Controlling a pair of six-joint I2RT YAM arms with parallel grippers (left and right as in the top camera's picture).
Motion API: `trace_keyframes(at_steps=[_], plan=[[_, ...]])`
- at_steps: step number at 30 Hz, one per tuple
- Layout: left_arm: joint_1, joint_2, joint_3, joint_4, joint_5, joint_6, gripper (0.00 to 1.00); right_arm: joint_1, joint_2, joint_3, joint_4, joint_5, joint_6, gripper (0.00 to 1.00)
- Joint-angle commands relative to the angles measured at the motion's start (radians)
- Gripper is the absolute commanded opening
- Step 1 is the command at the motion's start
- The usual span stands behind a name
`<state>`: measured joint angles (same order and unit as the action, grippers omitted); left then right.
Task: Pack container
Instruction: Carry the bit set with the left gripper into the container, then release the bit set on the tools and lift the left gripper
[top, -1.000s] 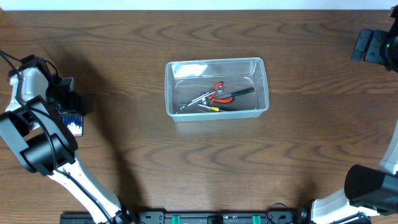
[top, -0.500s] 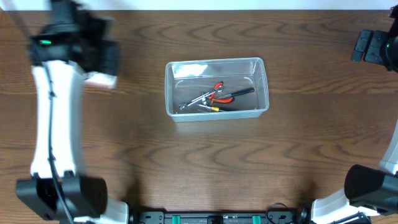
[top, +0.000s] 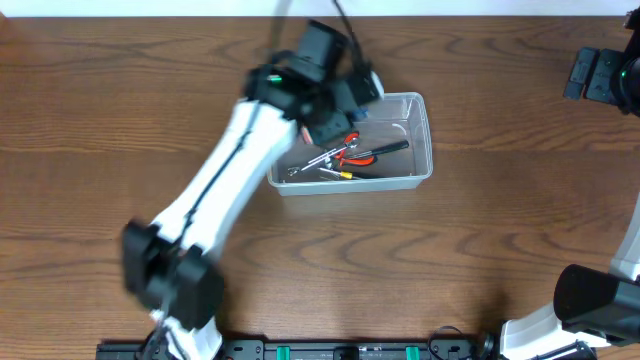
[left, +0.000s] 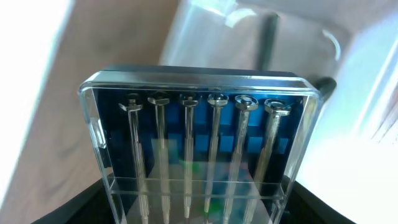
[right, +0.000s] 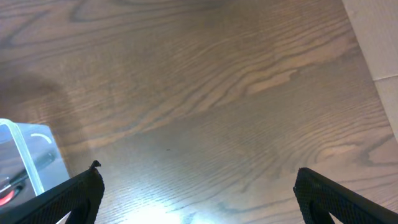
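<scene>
Relocated since the earlier frames: the left arm (top: 235, 180), previously at the left edge of the brown wooden tabletop (top: 500, 250), now reaches to mid-table, over the far-left corner of the clear rectangular plastic container (top: 426, 140). The left gripper (left: 199, 208) is clamped on the flat blue pack of small screwdrivers under a clear cover (left: 199, 124), a black finger at each side, with the container's pale wall visible beyond. The pack is carried, not released, and its height above the container floor cannot be judged. The container sits unmoved at mid-table, somewhat toward the far edge, already holding red-handled pliers (top: 352, 150), a black-handled tool (top: 388, 149) and a silver wrench (top: 310, 163). The right gripper (right: 196, 199) is parked by the far-right corner, jaws wide apart and empty over bare wood. Judgement: transport is nearly complete. Lowering and release remain, with some risk of the pack catching the rim.
</scene>
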<state>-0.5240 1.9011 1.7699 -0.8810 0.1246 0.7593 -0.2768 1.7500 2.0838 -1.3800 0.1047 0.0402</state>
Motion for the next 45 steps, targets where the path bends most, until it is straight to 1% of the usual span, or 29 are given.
trace_keyframes(at_steps=[1,5,9,11,12,13,14,16,18,20,22,23,25,27,32,36,38,40,43,45], plan=[[-0.021,0.122,0.002,-0.003,-0.004,0.052,0.06,-0.006,-0.003,-0.003,-0.009,-0.005,-0.012,0.99],[-0.033,0.206,0.002,-0.003,-0.004,0.042,0.06,-0.006,-0.003,-0.003,-0.023,-0.005,-0.012,0.99],[-0.031,0.243,0.002,-0.01,-0.005,0.029,0.06,-0.006,-0.003,-0.003,-0.03,-0.008,-0.012,0.99],[-0.031,0.248,0.001,-0.011,-0.005,0.029,0.07,-0.006,-0.003,-0.003,-0.033,-0.008,-0.012,0.99],[-0.031,0.25,0.002,-0.011,-0.005,0.029,0.12,-0.006,-0.003,-0.003,-0.035,-0.008,-0.012,0.99],[-0.031,0.25,0.001,-0.01,-0.005,0.029,0.24,-0.006,-0.003,-0.003,-0.038,-0.008,-0.012,0.99],[-0.031,0.25,0.002,-0.01,-0.005,0.029,0.32,-0.006,-0.003,-0.003,-0.042,-0.008,-0.012,0.99],[-0.031,0.25,0.001,-0.011,-0.005,0.029,0.5,-0.006,-0.003,-0.003,-0.047,-0.008,-0.012,0.99],[-0.031,0.25,0.002,-0.011,-0.005,0.029,0.6,-0.006,-0.003,-0.003,-0.049,-0.008,-0.012,0.99],[-0.031,0.25,0.002,-0.011,-0.005,0.029,0.67,-0.006,-0.003,-0.003,-0.049,-0.008,-0.012,0.99],[-0.031,0.249,0.002,-0.011,-0.005,0.029,0.69,-0.006,-0.003,-0.003,-0.049,-0.008,-0.012,0.99],[-0.031,0.249,0.002,-0.014,-0.005,0.028,0.74,-0.006,-0.003,-0.003,-0.049,-0.007,-0.012,0.99],[-0.031,0.249,0.002,-0.018,-0.005,0.028,0.79,-0.006,-0.003,-0.003,-0.049,-0.008,-0.012,0.99],[-0.031,0.249,0.002,-0.023,-0.005,0.028,0.8,-0.006,-0.003,-0.003,-0.05,-0.008,-0.012,0.99],[-0.031,0.249,0.002,-0.03,-0.005,0.028,0.9,-0.006,-0.003,-0.003,-0.051,-0.008,-0.012,0.99],[-0.031,0.235,0.002,-0.034,-0.005,0.028,0.91,-0.006,-0.003,-0.003,-0.052,-0.008,-0.012,0.98],[-0.031,0.211,0.002,-0.033,-0.011,0.028,0.94,-0.006,-0.003,-0.003,-0.054,-0.016,-0.013,0.99],[-0.031,0.171,0.006,-0.032,-0.055,0.005,0.99,-0.006,-0.003,-0.003,-0.058,-0.085,-0.049,0.99],[-0.021,0.095,0.019,-0.031,-0.159,-0.058,0.98,-0.006,-0.003,-0.003,-0.052,-0.263,-0.111,0.99],[0.007,0.034,0.028,-0.031,-0.193,-0.102,0.98,0.0,-0.002,-0.003,-0.039,-0.32,-0.103,0.99]])
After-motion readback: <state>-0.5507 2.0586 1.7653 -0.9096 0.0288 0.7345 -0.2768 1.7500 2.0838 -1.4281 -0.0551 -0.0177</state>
